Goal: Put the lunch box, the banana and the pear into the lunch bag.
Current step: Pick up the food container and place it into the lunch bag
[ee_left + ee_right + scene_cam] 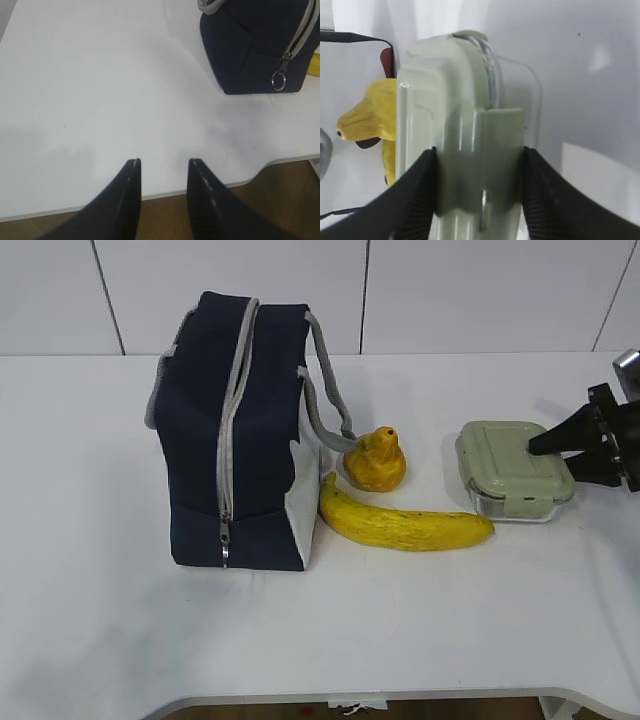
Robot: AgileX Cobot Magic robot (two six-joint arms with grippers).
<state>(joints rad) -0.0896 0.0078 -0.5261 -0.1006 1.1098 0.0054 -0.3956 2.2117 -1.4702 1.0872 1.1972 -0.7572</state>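
Note:
The lunch box, clear with a pale green lid, rests on the table at the right. My right gripper reaches in from the right edge and is shut on its near end; in the right wrist view its jaws press both faces of the lunch box. The pear sits beside the navy lunch bag, and the banana lies in front of the pear. The bag's zipper looks shut, its ring pull low at the front. My left gripper is open and empty over the table's front edge.
The white table carries everything; its front edge curves inward at the lower left. The bag's grey strap handle arches toward the pear. A white tiled wall stands behind. The pear also shows in the right wrist view.

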